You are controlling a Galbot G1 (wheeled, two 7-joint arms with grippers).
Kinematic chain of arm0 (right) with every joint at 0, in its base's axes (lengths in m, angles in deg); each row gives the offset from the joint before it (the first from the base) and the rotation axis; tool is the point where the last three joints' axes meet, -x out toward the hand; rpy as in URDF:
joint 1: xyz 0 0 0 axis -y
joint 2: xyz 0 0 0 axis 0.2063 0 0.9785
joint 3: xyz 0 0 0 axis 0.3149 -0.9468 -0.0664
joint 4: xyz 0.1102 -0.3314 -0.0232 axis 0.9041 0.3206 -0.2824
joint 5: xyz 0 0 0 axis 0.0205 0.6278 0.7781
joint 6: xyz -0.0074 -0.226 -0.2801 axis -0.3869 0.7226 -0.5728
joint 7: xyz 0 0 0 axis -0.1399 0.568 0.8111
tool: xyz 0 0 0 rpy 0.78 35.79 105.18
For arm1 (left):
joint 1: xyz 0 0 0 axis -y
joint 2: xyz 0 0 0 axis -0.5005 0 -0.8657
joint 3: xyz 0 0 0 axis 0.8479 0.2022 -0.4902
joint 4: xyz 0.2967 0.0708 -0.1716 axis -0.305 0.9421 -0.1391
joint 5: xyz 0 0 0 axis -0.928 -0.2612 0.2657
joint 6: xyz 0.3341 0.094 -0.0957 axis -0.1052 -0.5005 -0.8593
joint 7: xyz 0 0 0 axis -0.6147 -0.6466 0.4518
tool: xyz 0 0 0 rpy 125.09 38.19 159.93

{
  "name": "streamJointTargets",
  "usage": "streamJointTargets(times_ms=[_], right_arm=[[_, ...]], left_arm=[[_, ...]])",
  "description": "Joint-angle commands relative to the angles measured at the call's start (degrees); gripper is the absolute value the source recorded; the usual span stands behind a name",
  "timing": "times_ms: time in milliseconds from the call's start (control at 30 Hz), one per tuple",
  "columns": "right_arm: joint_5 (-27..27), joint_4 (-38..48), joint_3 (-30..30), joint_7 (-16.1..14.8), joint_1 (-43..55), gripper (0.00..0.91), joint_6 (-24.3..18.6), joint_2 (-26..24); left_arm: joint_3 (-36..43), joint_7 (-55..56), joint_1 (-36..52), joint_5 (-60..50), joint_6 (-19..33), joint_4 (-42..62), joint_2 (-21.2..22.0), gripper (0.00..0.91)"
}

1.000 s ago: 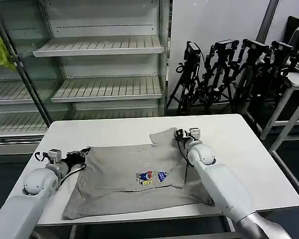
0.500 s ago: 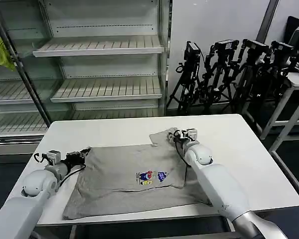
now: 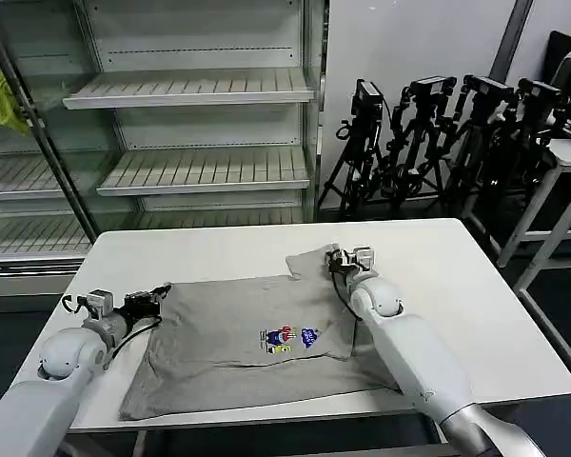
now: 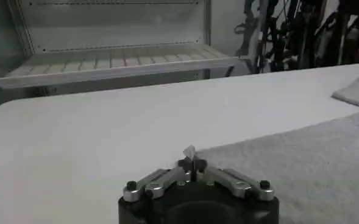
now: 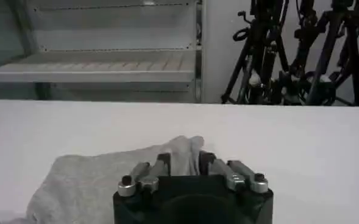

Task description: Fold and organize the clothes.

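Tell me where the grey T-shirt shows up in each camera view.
Head view: grey T-shirt spread across the white table, between both grippers.
Left wrist view: its fabric lies beside the left gripper.
Right wrist view: a bunched part sits at the right gripper.
Shared landmark: the white table.

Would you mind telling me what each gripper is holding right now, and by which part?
Both hold the grey T-shirt: the left gripper pinches its left far corner, and the right gripper grips the bunched sleeve at its right far corner.
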Motion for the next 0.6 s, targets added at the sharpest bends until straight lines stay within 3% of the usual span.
streamJointTargets(times_ms=[33,367,600], right_arm=[[0.19,-0.01,0.11,-0.04,-0.22,0.000,-0.48,-0.04],[0.04,-2.66,0.80,-0.12,-0.54,0.000,-1.59,-0.77],[-0.92,-9.08,0.84,0.28,-2.15,0.000,-1.81,-2.39]], left_arm=[[0.16,-0.09,-0.07,-0.13,0.74,0.00,0.22,0.071],[-0.65,-0.52,0.16,-0.01,1.45,-1.25,0.20,0.060],[-3.05,-0.60,-1.04,0.35,1.63,-3.54,-0.22,0.071]])
